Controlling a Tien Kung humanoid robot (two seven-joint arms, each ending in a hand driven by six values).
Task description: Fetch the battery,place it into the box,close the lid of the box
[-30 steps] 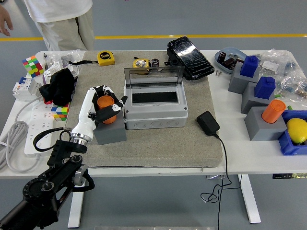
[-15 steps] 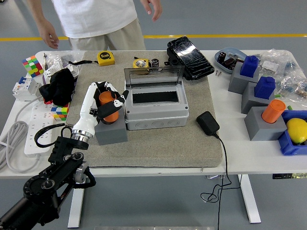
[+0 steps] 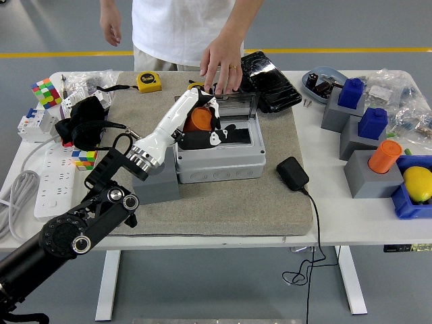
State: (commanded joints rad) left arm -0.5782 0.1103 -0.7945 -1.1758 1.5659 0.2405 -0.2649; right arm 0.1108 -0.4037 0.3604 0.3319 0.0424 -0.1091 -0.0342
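Note:
My left hand (image 3: 202, 125) is shut on the orange cylindrical battery (image 3: 198, 119) and holds it over the left part of the open grey box (image 3: 219, 158). The box's clear lid (image 3: 236, 102) stands upright at the back. A person's hand (image 3: 221, 67) rests on the lid's top edge. The grey holder block (image 3: 156, 185) left of the box is partly hidden behind my arm. My right arm is out of view.
A black charger (image 3: 292, 173) with its cable lies right of the box. Grey blocks with blue and orange pieces (image 3: 368, 142) stand at the right. A yellow tape measure (image 3: 149, 82), puzzle cubes (image 3: 44, 92) and a power strip (image 3: 50, 182) are at the left.
My left hand lifted the battery out of the grey block and carried it right, over the box. The person stepped in and put a hand on the lid.

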